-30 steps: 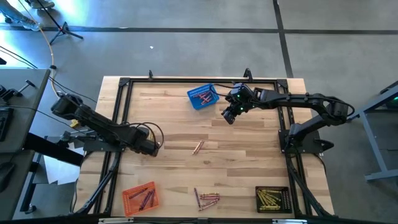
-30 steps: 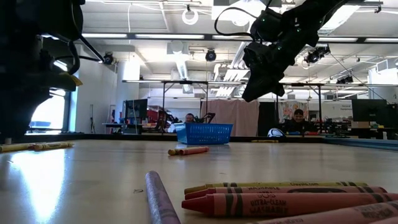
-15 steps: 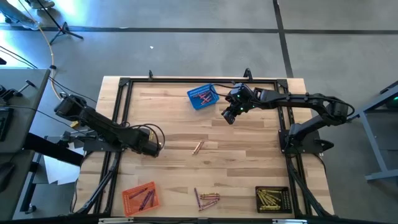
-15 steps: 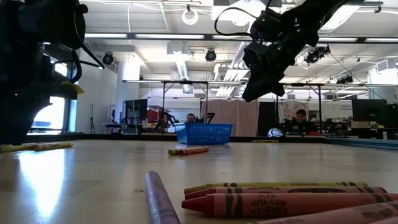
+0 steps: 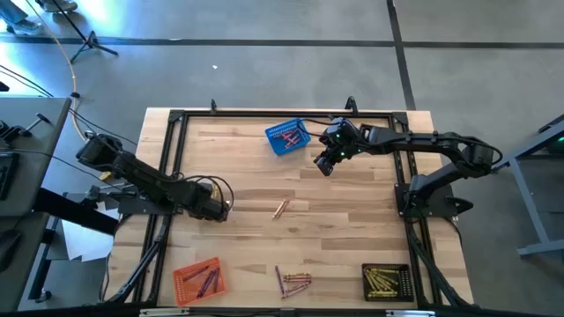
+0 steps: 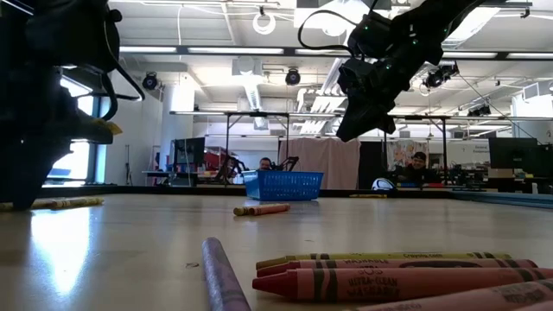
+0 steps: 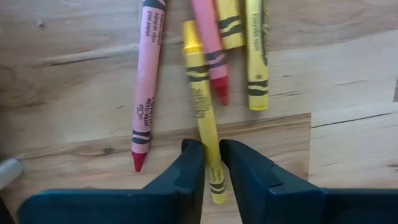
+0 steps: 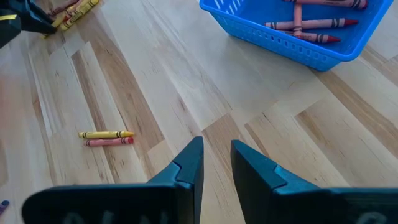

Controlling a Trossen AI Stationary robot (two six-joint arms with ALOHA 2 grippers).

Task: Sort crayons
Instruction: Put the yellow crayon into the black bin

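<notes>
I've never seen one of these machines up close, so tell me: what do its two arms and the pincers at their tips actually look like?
Both are dark, jointed arms of slim tube-like segments. The left arm carries a looping black cable near its pincer. The right arm ends in a bulkier black head with small green lights by its pincer. Each pincer has two flat, dark blue-black fingers tapering to blunt tips.

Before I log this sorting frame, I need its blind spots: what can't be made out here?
- High view: the left gripper and the crayons under it are covered by the arm.
- Left wrist view: the pile is cut off by the edge; only the yellow crayon between the fingers shows whole.
- High view: colours in the orange basket are too small to tell.
- Low view: the blue basket wall hides its contents.
- The right gripper holds nothing.
</notes>
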